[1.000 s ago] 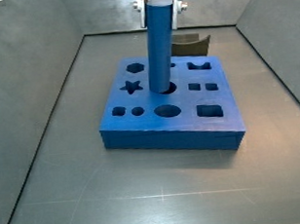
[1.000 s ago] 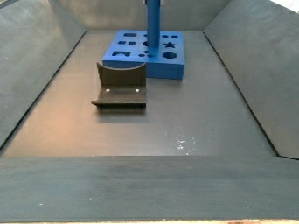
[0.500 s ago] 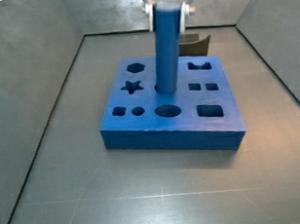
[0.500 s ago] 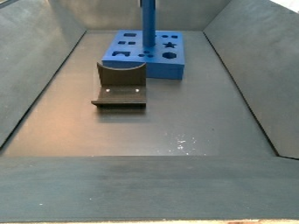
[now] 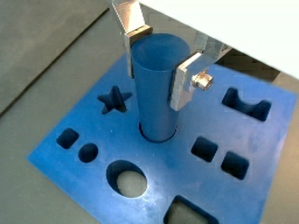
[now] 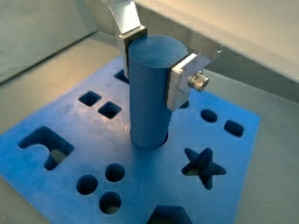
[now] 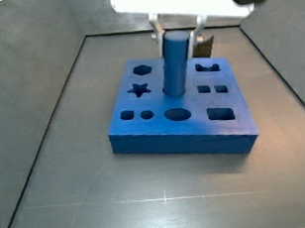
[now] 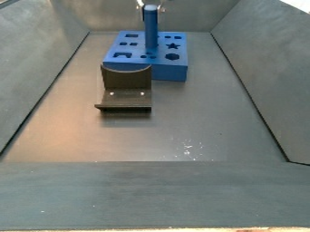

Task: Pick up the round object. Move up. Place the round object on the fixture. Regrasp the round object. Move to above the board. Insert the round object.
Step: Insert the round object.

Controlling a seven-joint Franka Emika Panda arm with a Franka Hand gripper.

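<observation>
The round object (image 5: pixel 156 92), a smooth blue cylinder peg, stands upright with its lower end inside a round hole near the middle of the board (image 5: pixel 82 131). My gripper (image 5: pixel 162 54) is shut on the peg's upper part, one silver finger on each side. Both wrist views show this grasp; in another the peg (image 6: pixel 149 96) rises from the board (image 6: pixel 70 166) between the fingers (image 6: pixel 184 77). In a side view the gripper (image 7: pixel 175 25) sits at the top of the peg, high over the board (image 7: pixel 184 133). The fixture (image 8: pixel 126 88) stands on the floor beside the board (image 8: pixel 176 68).
Star (image 5: pixel 114 101), round (image 5: pixel 129 180) and square (image 5: pixel 205 150) cut-outs surround the peg. Grey sloping walls (image 7: pixel 38 65) enclose the floor. Behind the board, part of the fixture (image 7: pixel 207 45) shows. Open floor (image 8: pixel 182 127) lies in front of the fixture.
The gripper has come down with the peg. The peg stands lower now, with more of its length sunk into the round hole, and the gripper body has come into a side view.
</observation>
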